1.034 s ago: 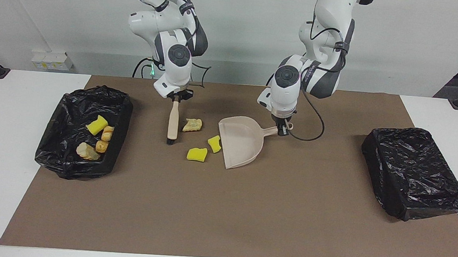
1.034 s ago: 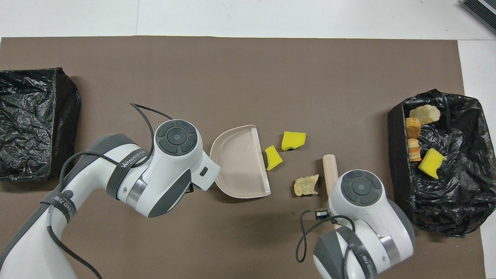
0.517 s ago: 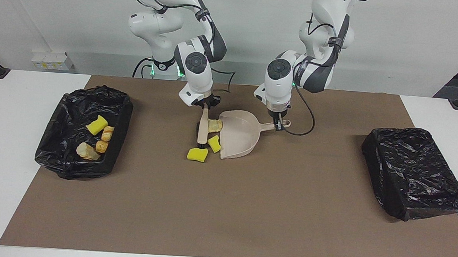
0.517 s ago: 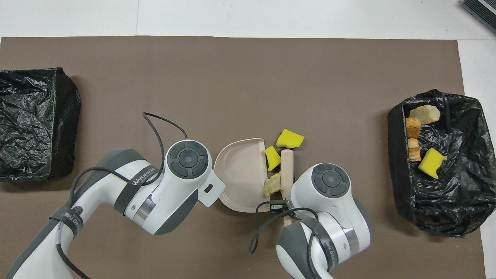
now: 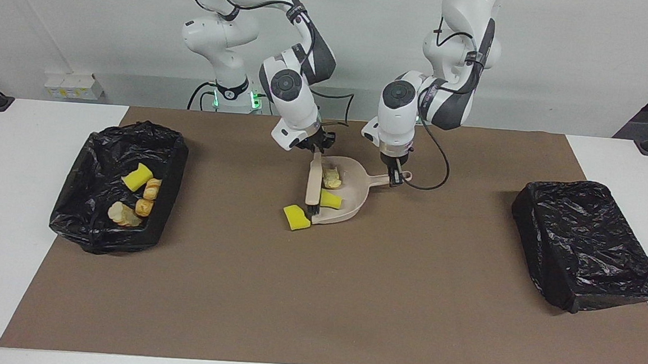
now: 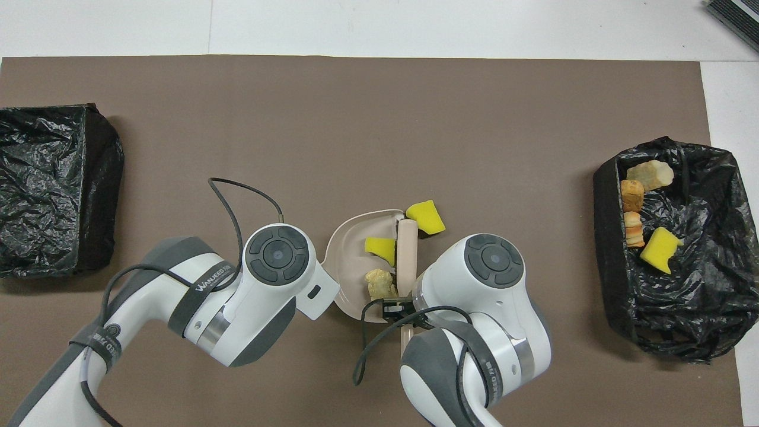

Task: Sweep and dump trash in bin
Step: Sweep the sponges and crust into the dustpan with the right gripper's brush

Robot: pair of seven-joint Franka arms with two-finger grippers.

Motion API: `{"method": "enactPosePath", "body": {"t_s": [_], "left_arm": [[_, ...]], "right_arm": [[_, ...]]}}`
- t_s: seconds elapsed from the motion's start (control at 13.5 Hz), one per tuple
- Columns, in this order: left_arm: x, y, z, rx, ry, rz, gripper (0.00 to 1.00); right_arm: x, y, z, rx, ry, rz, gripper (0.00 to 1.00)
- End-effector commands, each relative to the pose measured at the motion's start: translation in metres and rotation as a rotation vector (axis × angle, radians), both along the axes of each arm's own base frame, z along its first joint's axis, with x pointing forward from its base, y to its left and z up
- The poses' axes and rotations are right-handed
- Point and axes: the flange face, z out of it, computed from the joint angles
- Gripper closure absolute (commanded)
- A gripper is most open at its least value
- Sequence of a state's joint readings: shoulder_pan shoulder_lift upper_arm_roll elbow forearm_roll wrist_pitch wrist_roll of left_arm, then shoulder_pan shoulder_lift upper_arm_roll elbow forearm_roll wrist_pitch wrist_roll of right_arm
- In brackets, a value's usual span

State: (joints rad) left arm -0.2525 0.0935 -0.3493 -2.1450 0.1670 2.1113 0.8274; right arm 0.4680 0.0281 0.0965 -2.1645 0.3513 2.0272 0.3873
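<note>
In the facing view the right gripper [image 5: 316, 148] is pinched on the upper end of the brush [image 5: 314, 184], whose bristles sit at the dustpan's open edge; the left gripper [image 5: 394, 177] is clamped on the handle of the dustpan [image 5: 351, 198]. 2 pieces of trash, a tan lump [image 5: 332, 178] and a yellow chunk [image 5: 331, 199], lie in the pan, while a 3rd piece, a yellow chunk [image 5: 296, 217], sits on the brown mat [image 5: 316, 305] touching the pan's lip, just past the bristles. To finish well, I judge the brush should go around that chunk and draw it in while the pan's lip stays flat on the mat. Compared with 1 second ago, the brush has crossed from well apart to the pan's mouth and the right arm has closed in. In the overhead view the stray chunk [image 6: 426, 217] lies beside the brush tip, farther from the robots than the pan's contents; 4 pieces rest in the bin [image 6: 611, 249] at the right arm's end, unchanged, and the covered bin [image 6: 53, 190] at the left arm's end is unchanged too.
</note>
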Motion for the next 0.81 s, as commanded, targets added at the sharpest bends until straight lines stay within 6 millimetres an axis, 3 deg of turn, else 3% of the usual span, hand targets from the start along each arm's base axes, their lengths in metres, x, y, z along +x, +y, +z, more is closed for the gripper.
{"method": "enactPosePath", "body": {"t_s": [0.0, 0.15, 0.3, 0.37, 0.59, 0.74], "left_arm": [[0.0, 0.009, -0.003, -0.01, -0.034, 0.106, 1.0], [0.001, 0.01, -0.002, 0.0, -0.031, 0.149, 1.0], [0.001, 0.014, -0.002, 0.016, -0.018, 0.176, 1.0], [0.0, 0.014, -0.001, 0.029, -0.012, 0.204, 1.0], [-0.001, 0.011, 0.008, 0.073, 0.014, 0.254, 1.0], [-0.003, 0.006, 0.015, 0.108, 0.023, 0.271, 1.0]], "right_arm": [[0.008, -0.048, 0.038, -0.094, -0.066, 0.161, 1.0], [0.018, -0.063, 0.036, -0.154, -0.119, 0.406, 1.0], [0.04, -0.092, 0.032, -0.222, -0.139, 0.502, 1.0], [0.052, -0.099, 0.018, -0.3, -0.141, 0.584, 1.0], [0.085, -0.098, -0.024, -0.408, -0.147, 0.759, 1.0], [0.085, -0.091, -0.033, -0.388, -0.148, 0.762, 1.0]]}}
